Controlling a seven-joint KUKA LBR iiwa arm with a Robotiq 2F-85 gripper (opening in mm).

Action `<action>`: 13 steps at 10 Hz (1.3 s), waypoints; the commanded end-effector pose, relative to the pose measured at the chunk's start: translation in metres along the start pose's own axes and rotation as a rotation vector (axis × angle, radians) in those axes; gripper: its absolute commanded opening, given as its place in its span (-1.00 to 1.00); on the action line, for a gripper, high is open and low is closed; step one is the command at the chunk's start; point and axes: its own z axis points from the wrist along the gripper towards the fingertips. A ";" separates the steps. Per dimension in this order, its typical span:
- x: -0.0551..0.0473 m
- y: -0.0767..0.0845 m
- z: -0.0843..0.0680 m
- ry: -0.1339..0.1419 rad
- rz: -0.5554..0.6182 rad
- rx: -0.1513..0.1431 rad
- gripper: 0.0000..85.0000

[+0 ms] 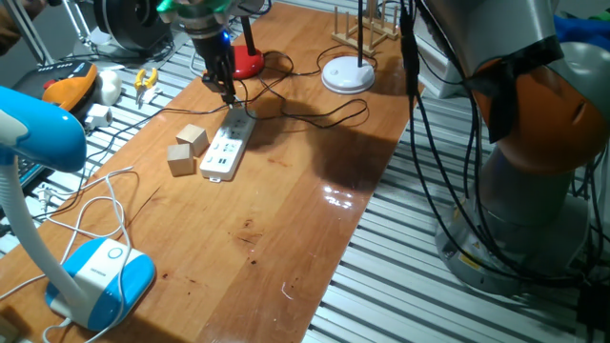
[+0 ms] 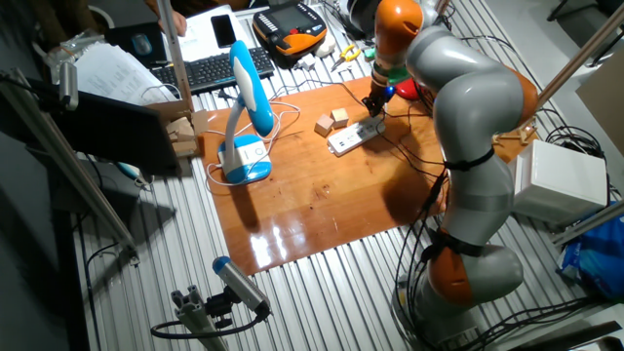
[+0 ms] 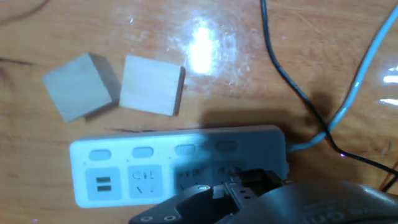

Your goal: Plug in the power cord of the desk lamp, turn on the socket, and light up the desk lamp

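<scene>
The socket (image 1: 226, 148) is a long white power strip lying on the wooden table; it also shows as the socket (image 3: 155, 155) in the hand view and the socket (image 2: 353, 136) in the other fixed view. My gripper (image 1: 229, 93) hangs just above its far end, where the white cable leaves. It is shut on the small black plug (image 3: 249, 182), which sits over the outlet nearest that end. The black power cord (image 1: 324, 119) loops back across the table to the desk lamp's round white base (image 1: 348, 74). The strip's switch buttons (image 3: 143, 151) are unobstructed.
Two tan wooden blocks (image 1: 188, 148) sit right beside the strip. A red lamp base (image 1: 246, 63) stands behind the gripper. A blue and white lamp (image 1: 95, 276) with a white cable is at the near left corner. A wooden rack (image 1: 365, 29) stands at the back.
</scene>
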 end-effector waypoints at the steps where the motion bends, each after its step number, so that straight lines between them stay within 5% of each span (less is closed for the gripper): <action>1: 0.003 0.003 0.004 -0.005 -0.010 0.016 -1.00; 4: 0.010 -0.001 0.012 -0.015 -0.015 0.013 -1.00; 7: 0.018 0.009 0.035 -0.042 0.001 0.007 -1.00; 11: 0.011 0.010 0.043 -0.058 -0.006 0.004 -1.00; 13: 0.006 0.007 0.035 -0.041 -0.014 -0.001 -1.00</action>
